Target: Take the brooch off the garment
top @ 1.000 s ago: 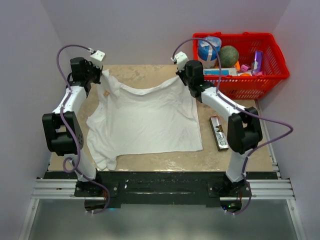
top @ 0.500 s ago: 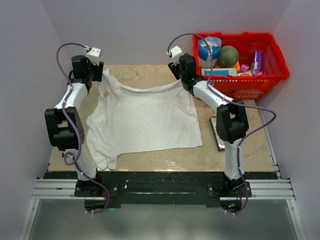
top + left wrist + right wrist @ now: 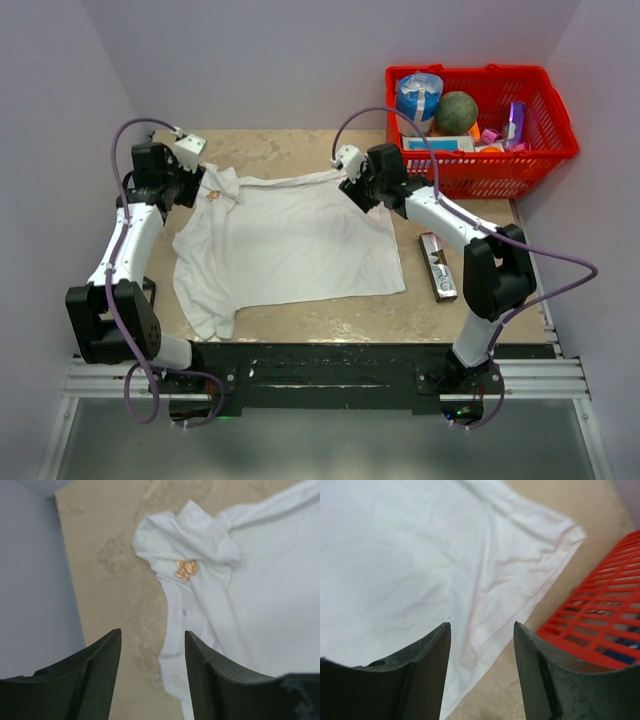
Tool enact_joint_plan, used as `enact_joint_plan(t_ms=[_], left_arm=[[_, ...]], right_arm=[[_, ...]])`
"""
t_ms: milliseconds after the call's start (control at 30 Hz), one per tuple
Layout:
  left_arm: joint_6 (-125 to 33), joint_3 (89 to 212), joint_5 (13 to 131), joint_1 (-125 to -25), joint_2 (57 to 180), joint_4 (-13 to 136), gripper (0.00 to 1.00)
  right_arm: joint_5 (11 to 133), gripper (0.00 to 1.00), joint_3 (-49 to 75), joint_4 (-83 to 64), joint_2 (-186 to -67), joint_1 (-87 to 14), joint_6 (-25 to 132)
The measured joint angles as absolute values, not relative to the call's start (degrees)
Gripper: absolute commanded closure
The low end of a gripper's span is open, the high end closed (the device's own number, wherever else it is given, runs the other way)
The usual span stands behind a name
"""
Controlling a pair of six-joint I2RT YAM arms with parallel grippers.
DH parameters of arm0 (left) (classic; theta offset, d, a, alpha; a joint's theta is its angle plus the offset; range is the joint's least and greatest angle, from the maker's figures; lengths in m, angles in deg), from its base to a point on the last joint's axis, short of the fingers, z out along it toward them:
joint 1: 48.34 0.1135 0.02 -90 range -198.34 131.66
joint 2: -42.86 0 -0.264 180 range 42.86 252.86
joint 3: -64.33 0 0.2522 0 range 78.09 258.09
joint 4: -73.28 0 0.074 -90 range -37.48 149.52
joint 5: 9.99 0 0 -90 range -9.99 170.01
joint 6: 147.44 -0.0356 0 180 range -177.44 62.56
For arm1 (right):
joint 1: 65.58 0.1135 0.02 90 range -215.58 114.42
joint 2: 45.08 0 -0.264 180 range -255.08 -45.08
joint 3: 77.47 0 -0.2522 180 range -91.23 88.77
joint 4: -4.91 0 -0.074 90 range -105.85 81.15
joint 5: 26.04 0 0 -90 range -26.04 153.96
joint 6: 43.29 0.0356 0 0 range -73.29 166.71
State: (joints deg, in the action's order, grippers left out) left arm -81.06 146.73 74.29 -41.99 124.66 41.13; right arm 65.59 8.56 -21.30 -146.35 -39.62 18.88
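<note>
Lying spread on the table (image 3: 330, 315), the shirt (image 3: 290, 240) is carrying the brooch (image 3: 186, 570) just below its collar, at the far left corner. The left gripper (image 3: 152, 636) is hovering over bare table beside that collar, jaws parted and gripping nothing. The right gripper (image 3: 481, 627) is hovering over the shirt's far right edge near the basket (image 3: 520, 165), jaws likewise parted and empty.

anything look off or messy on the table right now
Nothing looks spilled or broken. The garment is not laid flat: its collar is bunched at the far left, where the brooch sits pinned, and a sleeve is rumpled at the near left. A narrow printed box lies loose on the table beside the garment's right edge.
</note>
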Motion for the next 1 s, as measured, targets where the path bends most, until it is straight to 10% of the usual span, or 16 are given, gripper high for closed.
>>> enact_joint_plan(t_ms=[1000], left_arm=[[-87.8,119.1,78.8,-43.2,117.9,22.0,0.50]], right_arm=[[63.0,0.57,27.1,-34.1,-146.6,-39.8,9.8]])
